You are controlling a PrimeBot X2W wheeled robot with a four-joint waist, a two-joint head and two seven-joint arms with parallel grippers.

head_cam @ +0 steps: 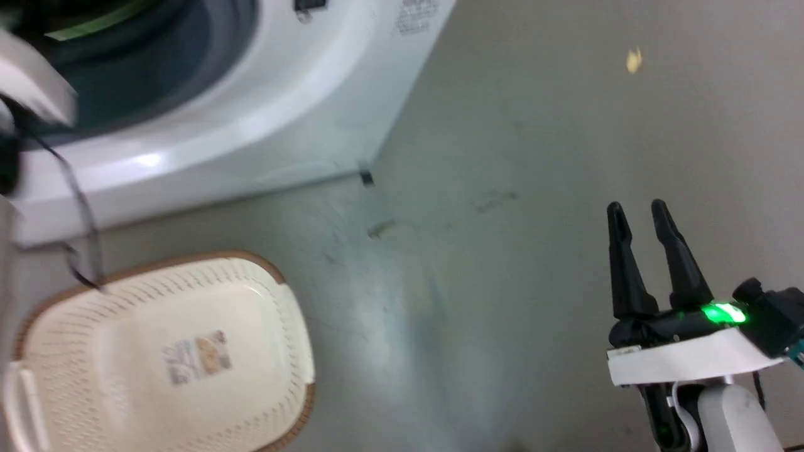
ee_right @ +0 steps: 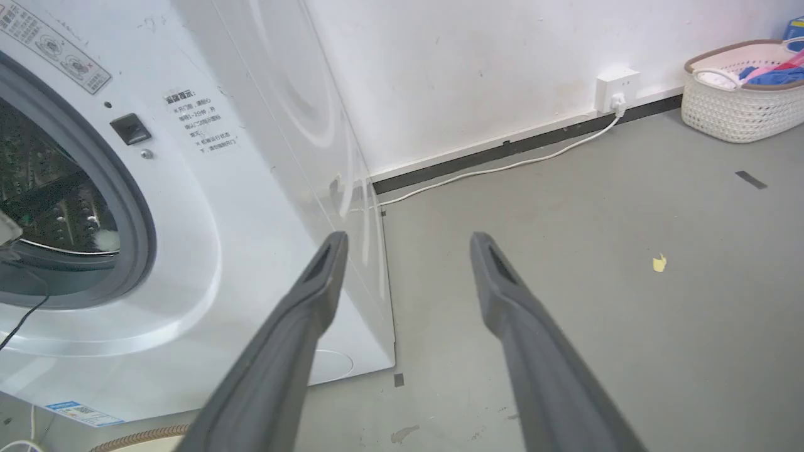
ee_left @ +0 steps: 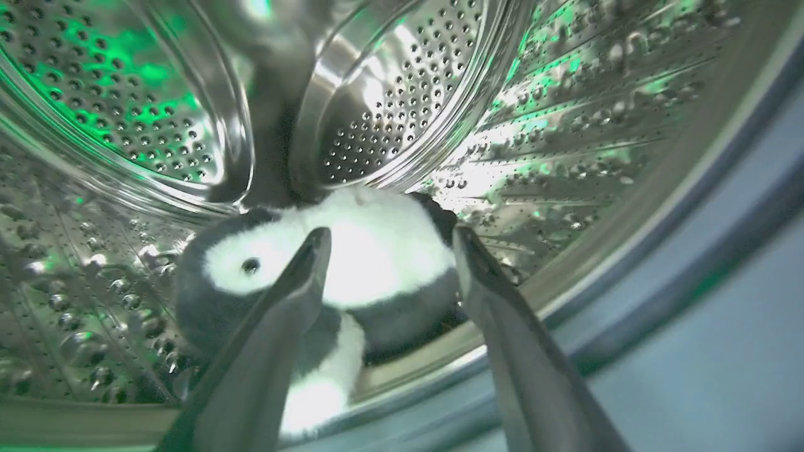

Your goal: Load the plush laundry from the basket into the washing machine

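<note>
The plush panda [ee_left: 358,263] lies inside the steel drum [ee_left: 402,94] of the washing machine [head_cam: 301,100]. The left gripper [ee_left: 391,238] is at the drum mouth, fingers spread and released. The right gripper [head_cam: 636,207] is over the floor [head_cam: 502,125], fingers apart and holding nothing. The basket [head_cam: 276,326] stands before the washing machine.

washer [ee_right: 251,188] x1 | baskets [head_cam: 295,351] [ee_right: 735,113] x2 | plush panda [ee_left: 377,251] x1 | claws [ee_left: 389,242] [head_cam: 637,210] x2 | wall skt [ee_right: 617,85] x1 | floor scrap [ee_right: 658,263] x1
</note>
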